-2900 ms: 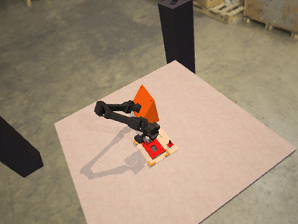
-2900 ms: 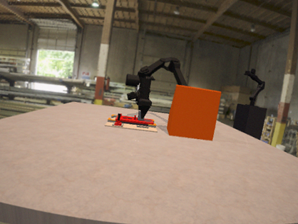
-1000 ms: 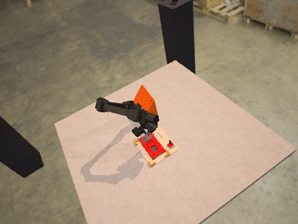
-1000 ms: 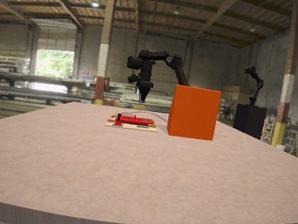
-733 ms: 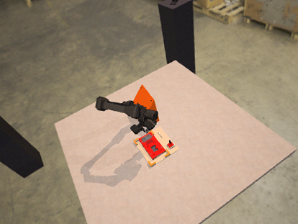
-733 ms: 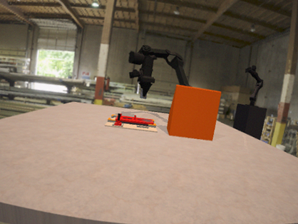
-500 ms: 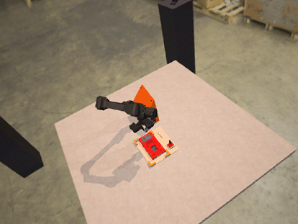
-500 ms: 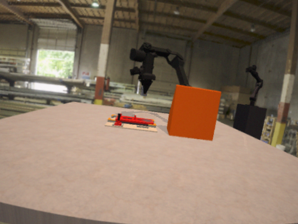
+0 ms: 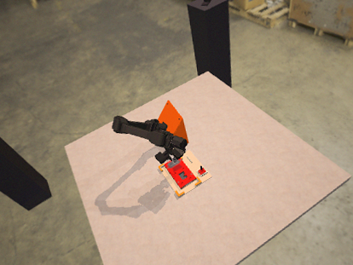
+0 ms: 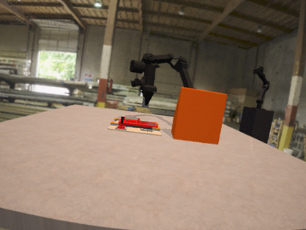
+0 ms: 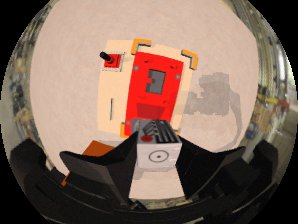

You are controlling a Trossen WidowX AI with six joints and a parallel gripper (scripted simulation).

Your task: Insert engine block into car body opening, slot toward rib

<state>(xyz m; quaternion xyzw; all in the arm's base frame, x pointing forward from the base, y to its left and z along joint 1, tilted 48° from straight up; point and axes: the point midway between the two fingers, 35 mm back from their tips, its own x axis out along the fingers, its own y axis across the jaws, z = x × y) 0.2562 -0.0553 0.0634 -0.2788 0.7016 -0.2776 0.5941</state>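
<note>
engine block [image 11: 158,149], one, clamped between fingers of single gripper [image 11: 157,163], held in air above table [image 9: 256,188], clear of car body; one red car body [image 11: 154,90] flat on tan board [image 11: 109,106], grey opening unfilled; one orange box [image 10: 198,115] beside board; two dark pedestals.

even soft light, arm shadow on table, wrist view fisheye-warped

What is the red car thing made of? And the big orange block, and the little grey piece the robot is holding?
The red car body looks like smooth plastic: flat, even colour, crisp edges. The orange block looks matte and solid-coloured, perhaps painted or plastic; hard to say. The grey engine block, held in the gripper, looks like pale plastic or metal.
</note>
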